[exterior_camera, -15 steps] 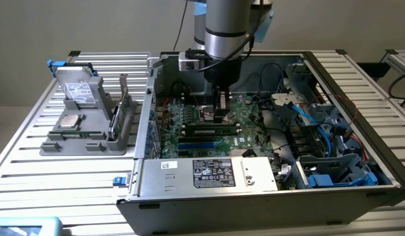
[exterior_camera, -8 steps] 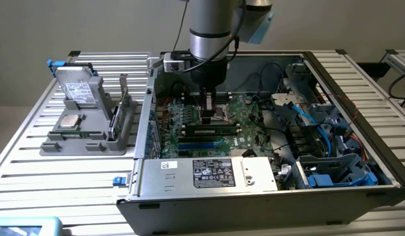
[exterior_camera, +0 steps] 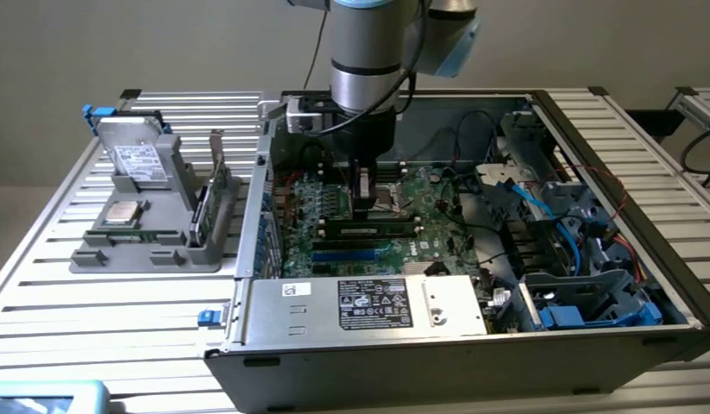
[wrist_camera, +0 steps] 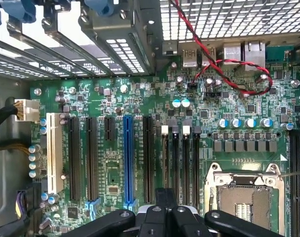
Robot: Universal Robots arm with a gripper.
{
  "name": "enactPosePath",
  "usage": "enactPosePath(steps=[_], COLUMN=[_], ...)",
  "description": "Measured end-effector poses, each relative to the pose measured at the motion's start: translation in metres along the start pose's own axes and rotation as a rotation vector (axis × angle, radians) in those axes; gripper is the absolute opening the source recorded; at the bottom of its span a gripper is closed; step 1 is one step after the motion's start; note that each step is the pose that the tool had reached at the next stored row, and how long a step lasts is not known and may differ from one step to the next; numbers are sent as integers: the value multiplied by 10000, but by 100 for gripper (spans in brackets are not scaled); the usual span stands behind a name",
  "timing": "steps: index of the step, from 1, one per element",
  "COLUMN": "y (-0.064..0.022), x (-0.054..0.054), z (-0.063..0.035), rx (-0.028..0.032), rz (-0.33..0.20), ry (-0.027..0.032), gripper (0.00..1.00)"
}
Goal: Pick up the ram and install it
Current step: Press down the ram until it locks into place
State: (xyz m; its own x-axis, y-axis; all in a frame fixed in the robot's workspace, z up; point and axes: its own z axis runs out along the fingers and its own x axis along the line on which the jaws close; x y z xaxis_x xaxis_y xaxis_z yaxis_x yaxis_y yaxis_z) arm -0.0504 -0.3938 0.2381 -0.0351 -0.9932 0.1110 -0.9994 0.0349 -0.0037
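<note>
The fingers (wrist_camera: 162, 217) are closed above the motherboard (wrist_camera: 140, 123). A ram (exterior_camera: 372, 230) sits in a slot just beside them.

Gripper (wrist_camera: 162, 217) cut off by frame edge; PSU label (exterior_camera: 374, 304) text unreadable.

Even, soft overhead light — exterior view slightly hazy; glare on rear grille (wrist_camera: 229, 17) in wrist view.
</note>
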Motion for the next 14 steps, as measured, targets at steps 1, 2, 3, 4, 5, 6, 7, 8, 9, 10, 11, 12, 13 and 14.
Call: enactPosePath(steps=[1, 2, 3, 4, 5, 6, 7, 8, 9, 10, 11, 12, 13, 14], y=[0, 0, 0, 0, 1, 2, 3, 4, 5, 6, 7, 8, 9, 9], x=[2, 2, 1, 0, 0, -1, -2, -3, -3, -4, -5, -5, -6, -7], z=[2, 8, 12, 17, 25, 34, 41, 48, 54, 60, 65, 72, 79, 85], rx=[-1, 2, 3, 4, 9, 13, 16, 18, 19, 19, 19, 19, 20, 21], rz=[0, 1, 0, 1, 1, 1, 0, 0, -1, -2, -2, -2, -2, -2], ry=[2, 0, 0, 1, -1, 0, 0, 0, -1, 0, 0, 0, 0, 0], gripper=[11, 11, 11, 11, 11, 11, 11, 11, 11, 11, 11, 11, 11, 11])
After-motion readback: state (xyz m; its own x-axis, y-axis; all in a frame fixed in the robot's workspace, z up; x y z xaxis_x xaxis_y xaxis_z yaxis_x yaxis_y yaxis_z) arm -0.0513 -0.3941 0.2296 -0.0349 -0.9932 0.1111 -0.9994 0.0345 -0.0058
